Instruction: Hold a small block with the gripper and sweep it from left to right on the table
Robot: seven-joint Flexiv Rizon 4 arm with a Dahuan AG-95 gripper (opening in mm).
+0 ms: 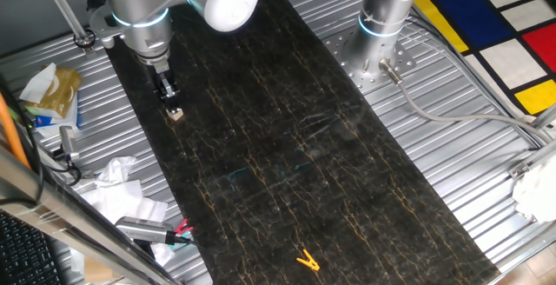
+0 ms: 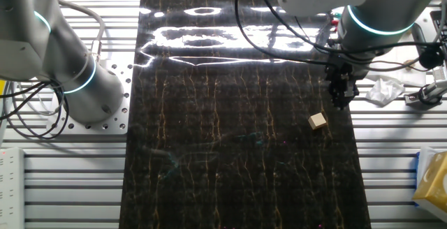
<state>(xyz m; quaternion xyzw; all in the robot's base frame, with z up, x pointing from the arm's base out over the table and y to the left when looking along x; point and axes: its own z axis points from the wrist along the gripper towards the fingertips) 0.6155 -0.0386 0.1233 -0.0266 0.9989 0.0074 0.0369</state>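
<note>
The small block (image 1: 176, 115), a pale tan cube, lies on the black veined table (image 1: 287, 163) near its left edge. In the other fixed view the block (image 2: 318, 121) rests close to the table's (image 2: 230, 159) right border. My gripper (image 1: 168, 99) hangs just behind and above the block without touching it. Its narrow black fingers point down, slightly apart, and hold nothing. In the other fixed view the gripper (image 2: 341, 103) ends up and to the right of the block, with a clear gap between them.
A yellow clip (image 1: 307, 260) lies on the table near its front end. A second silver arm's base (image 1: 382, 24) stands on the ribbed metal beside the table. Crumpled paper and packets (image 1: 122, 185) lie along the left frame.
</note>
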